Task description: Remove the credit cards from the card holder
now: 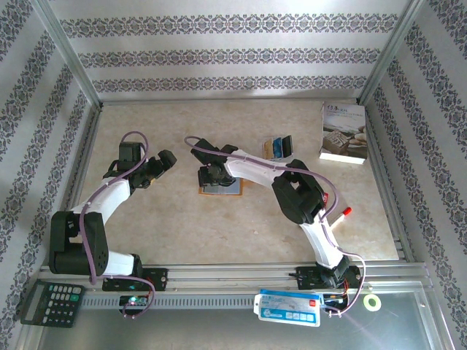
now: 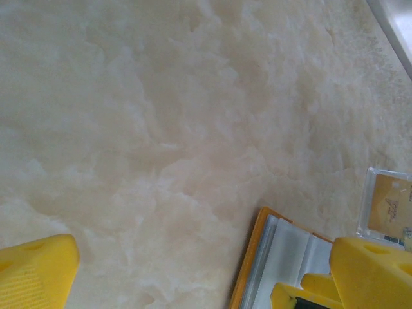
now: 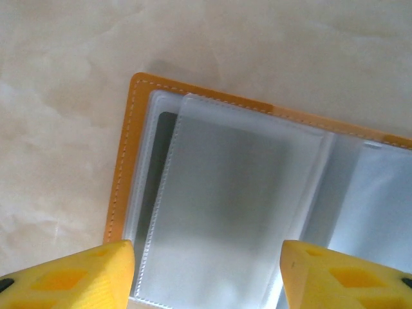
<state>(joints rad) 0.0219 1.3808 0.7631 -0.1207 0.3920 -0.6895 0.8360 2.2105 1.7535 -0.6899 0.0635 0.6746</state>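
Your right fingers (image 3: 77,273) hang apart over the open card holder (image 3: 122,161); your left fingers (image 2: 32,270) are apart too. Some cards (image 1: 279,148) lie beyond them, and the sleeves (image 3: 238,193) look nearly empty.

Bare counter (image 1: 139,124) lay open along the back and near middle, giving easy passage. The right pincer (image 1: 211,176) hung spread just above the card holder (image 1: 233,190), covering it; loose cards (image 1: 279,147) and a white book (image 1: 344,133) crowded the far right.
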